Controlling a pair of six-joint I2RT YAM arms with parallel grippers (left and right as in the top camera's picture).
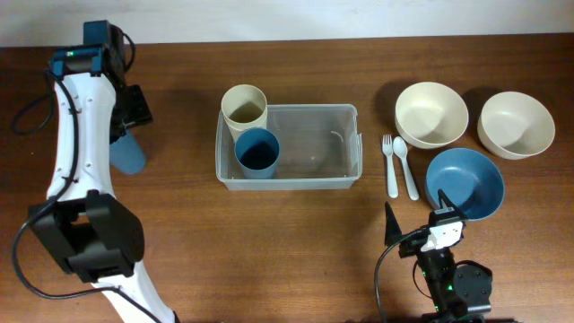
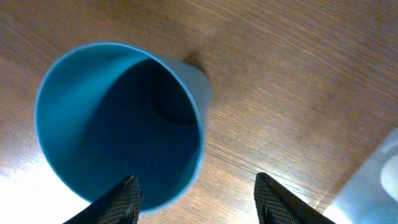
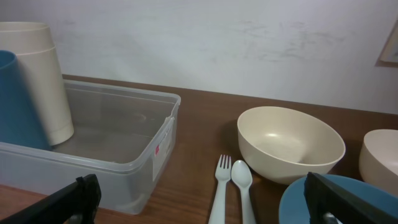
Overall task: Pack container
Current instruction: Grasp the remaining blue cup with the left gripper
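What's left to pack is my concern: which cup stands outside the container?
The blue cup at the table's left end, by the left claw. The cream cup and the other blue cup stand inside the container.

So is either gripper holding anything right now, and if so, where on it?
Nothing looks held. The left gripper hangs open over the rim of the blue cup, not closed on it. The right gripper is open and empty.
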